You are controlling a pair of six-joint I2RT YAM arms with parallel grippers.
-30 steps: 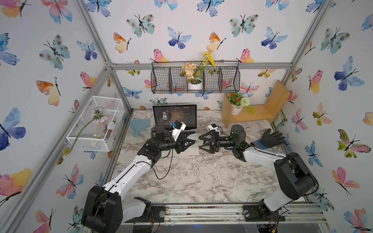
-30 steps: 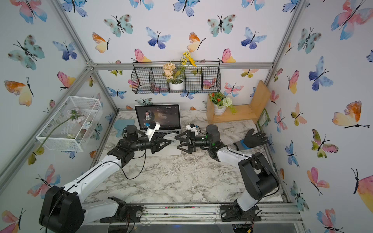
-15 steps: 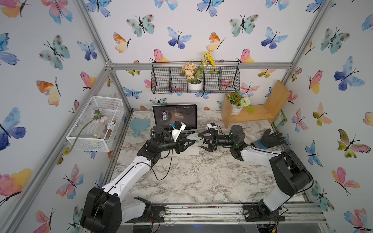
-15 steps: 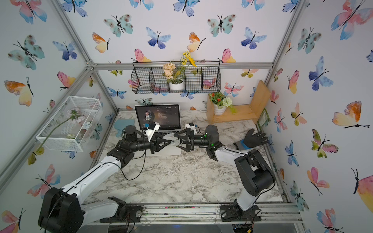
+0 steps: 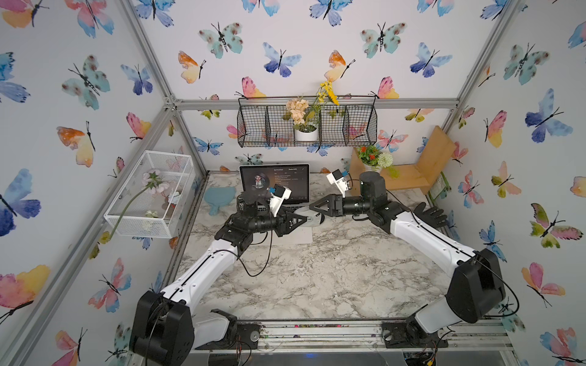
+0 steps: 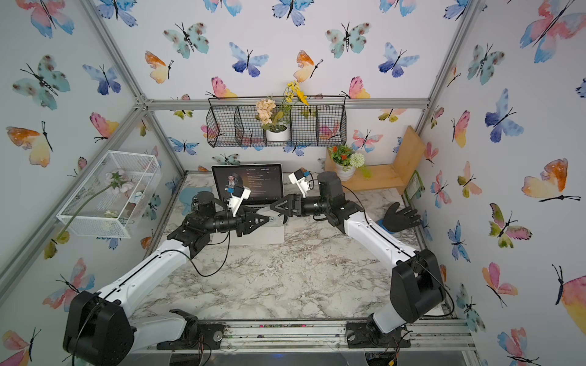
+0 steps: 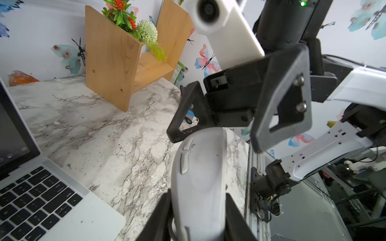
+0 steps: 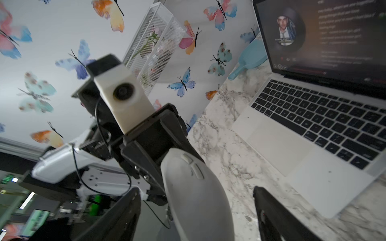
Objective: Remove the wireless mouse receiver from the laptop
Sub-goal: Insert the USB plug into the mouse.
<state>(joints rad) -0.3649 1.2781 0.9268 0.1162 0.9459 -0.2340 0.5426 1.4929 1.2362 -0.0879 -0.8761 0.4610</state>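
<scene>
The marble table [image 5: 333,279] carries the laptop [image 5: 285,187] near its back edge, lid up, the dark screen showing a round portrait and lines of text. A wooden shelf [image 5: 412,177] stands to the right of the laptop, well apart from it. The left arm [image 5: 203,272] reaches in across the laptop's front. The right arm [image 5: 428,237] comes in from the laptop's right side. A pale palm rest forms the front of the laptop.

A grey mouse [image 7: 198,183] hangs in the air off the laptop's right front corner, clear of the table. The left gripper [image 5: 302,219] has its fingers clamped on the sides of the mouse's rear end. The right gripper [image 8: 196,208] faces it from the side away from the laptop. Its fingers stand wide apart, one on each side of the mouse's front end, with gaps showing in the right wrist view.

The receiver is too small to make out in any view, so I cannot tell where it is.
</scene>
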